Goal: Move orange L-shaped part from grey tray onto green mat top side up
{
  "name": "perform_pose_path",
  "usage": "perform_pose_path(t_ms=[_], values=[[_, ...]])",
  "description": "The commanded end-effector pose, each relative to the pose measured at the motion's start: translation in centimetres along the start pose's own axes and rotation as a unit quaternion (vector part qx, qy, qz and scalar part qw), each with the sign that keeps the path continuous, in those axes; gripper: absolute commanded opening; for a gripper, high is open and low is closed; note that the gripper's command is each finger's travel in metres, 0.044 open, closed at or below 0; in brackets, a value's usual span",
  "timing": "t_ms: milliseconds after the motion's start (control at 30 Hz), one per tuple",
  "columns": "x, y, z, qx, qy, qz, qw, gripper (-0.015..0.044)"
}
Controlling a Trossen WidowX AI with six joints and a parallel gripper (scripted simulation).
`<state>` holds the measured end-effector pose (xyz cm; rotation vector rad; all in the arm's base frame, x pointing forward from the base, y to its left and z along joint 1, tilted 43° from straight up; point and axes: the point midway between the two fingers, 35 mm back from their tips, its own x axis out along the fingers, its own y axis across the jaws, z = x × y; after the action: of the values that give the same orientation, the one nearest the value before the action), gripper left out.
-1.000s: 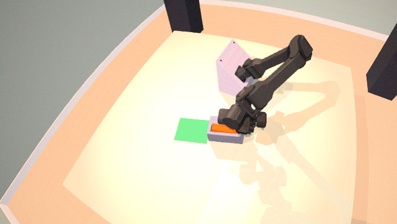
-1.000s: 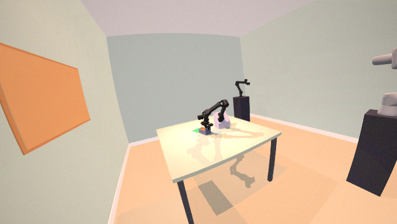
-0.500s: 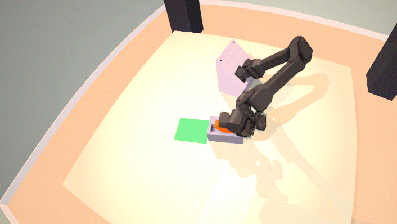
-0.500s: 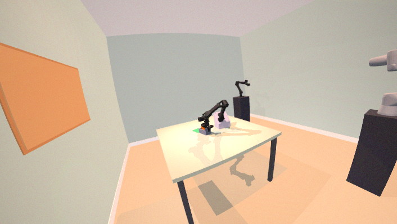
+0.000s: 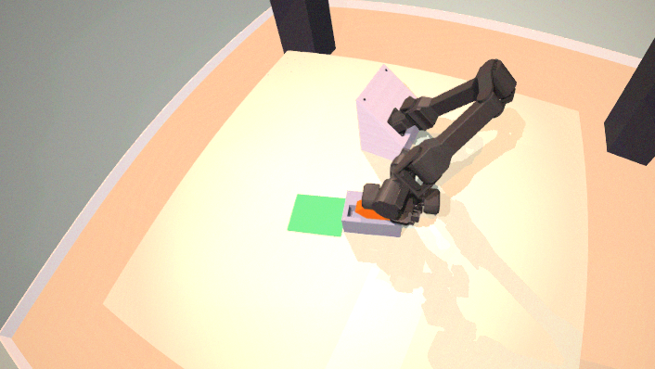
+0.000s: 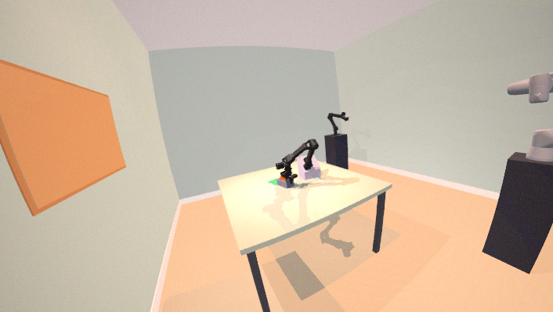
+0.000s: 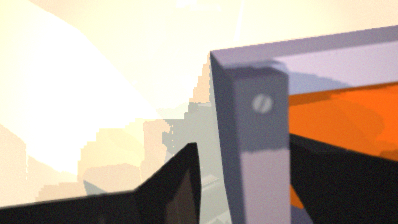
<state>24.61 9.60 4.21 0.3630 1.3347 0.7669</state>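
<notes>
Gripper half-open, empty, pressing the orange part down.

a cream table carries green mat, grey tray, lilac block.

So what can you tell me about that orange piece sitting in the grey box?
The orange part looks like smooth, flat plastic, bright and uniform in colour. It lies in the pocket of the grey tray, beside the green mat. Its end toward the mat appears tipped up, with a dark gap of open pocket beside it. The gripper hides its other end, with one finger low over it in the wrist view; actual contact can't be confirmed.
</notes>
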Motion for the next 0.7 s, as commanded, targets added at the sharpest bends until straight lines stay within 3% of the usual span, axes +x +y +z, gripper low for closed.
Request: perform_pose_path(t_ms=[0,233,467,667], values=[[-0.7,0.5,0.1,-0.001,-0.002,-0.003,1.0,0.018],[-2.3,0.5,0.3,0.0,-0.001,-0.006,1.0,0.018],[-10.4,-0.4,0.1,0.0,-0.001,-0.005,1.0,0.018],[-10.3,-0.5,0.4,0.002,-0.008,-0.007,1.0,0.018]])
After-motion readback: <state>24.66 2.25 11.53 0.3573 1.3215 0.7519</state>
